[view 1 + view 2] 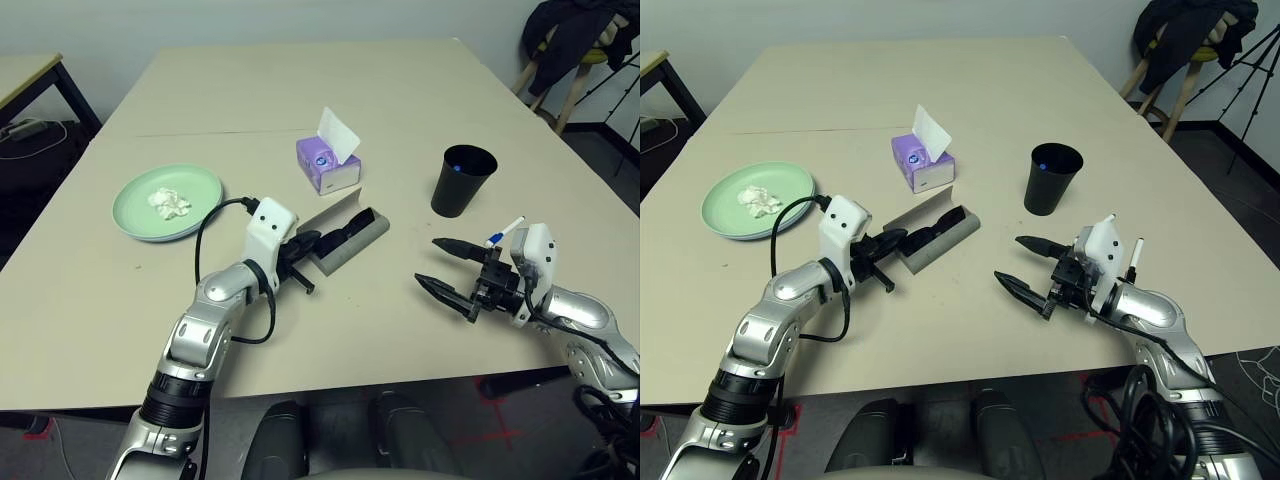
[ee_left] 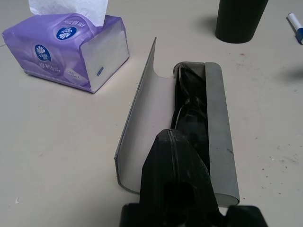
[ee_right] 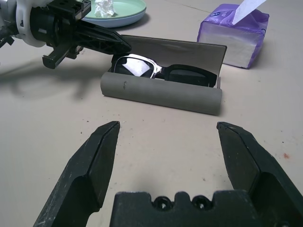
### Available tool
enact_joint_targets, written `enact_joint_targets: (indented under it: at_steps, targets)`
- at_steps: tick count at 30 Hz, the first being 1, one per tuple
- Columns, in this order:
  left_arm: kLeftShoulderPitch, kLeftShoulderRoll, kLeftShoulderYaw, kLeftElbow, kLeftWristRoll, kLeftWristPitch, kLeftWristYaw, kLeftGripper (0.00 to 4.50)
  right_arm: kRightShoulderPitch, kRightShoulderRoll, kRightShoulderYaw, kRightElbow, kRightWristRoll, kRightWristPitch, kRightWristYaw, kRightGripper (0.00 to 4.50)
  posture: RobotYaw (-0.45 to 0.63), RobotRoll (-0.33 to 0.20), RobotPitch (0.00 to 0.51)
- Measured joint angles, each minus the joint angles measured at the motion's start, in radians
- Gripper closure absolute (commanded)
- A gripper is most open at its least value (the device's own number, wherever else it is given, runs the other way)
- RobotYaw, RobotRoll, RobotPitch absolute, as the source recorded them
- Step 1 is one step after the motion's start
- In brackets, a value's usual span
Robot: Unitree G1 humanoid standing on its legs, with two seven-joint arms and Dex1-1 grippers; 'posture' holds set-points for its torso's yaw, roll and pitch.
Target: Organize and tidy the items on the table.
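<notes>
- Sunglasses (image 3: 163, 72), black and glossy with mirror-bright lenses, lie folded inside the grey glasses case (image 3: 161, 92), a matte rounded trough with its flat lid standing open behind it, near the middle of the table (image 1: 400, 90).
- Left gripper (image 1: 318, 243) reaches into the near end of that case; its 2 black fingers look pressed together over the sunglasses in the left wrist view, though whether they pinch the frame cannot be told.
- Right gripper (image 3: 165, 135) hovers low over bare tabletop just to the right of the case, its 2 tapered black fingers spread wide apart with nothing between them.
- Behind the case sits the purple tissue box (image 1: 326, 164), soft-sided and shiny, 1 white sheet sticking up from its top.
- To the robot's right stands the black cup (image 1: 463, 180), a smooth tapered tumbler, upright.
- A white pen (image 1: 505, 231) with a blue tip lies on the table near the right wrist.
- Far to the left rests a round mint green plate (image 1: 140, 218) with a crumpled white tissue wad (image 1: 168, 203) on it.
</notes>
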Motion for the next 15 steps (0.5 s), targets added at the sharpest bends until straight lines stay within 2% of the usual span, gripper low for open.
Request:
enact_joint_targets:
  at_steps: [8,15]
  targets:
    - [-0.007,-0.006,-0.012,0.033,0.002,-0.002,0.001,4.48,0.006,-0.004,0.000,-0.001,0.000,0.000,0.000,0.00,-0.02,0.000,0.093]
    - [-0.104,-0.014,0.013,0.001,-0.031,0.030,0.001,4.48,0.006,-0.011,0.000,-0.001,0.000,0.001,0.001,0.00,-0.01,0.000,0.087]
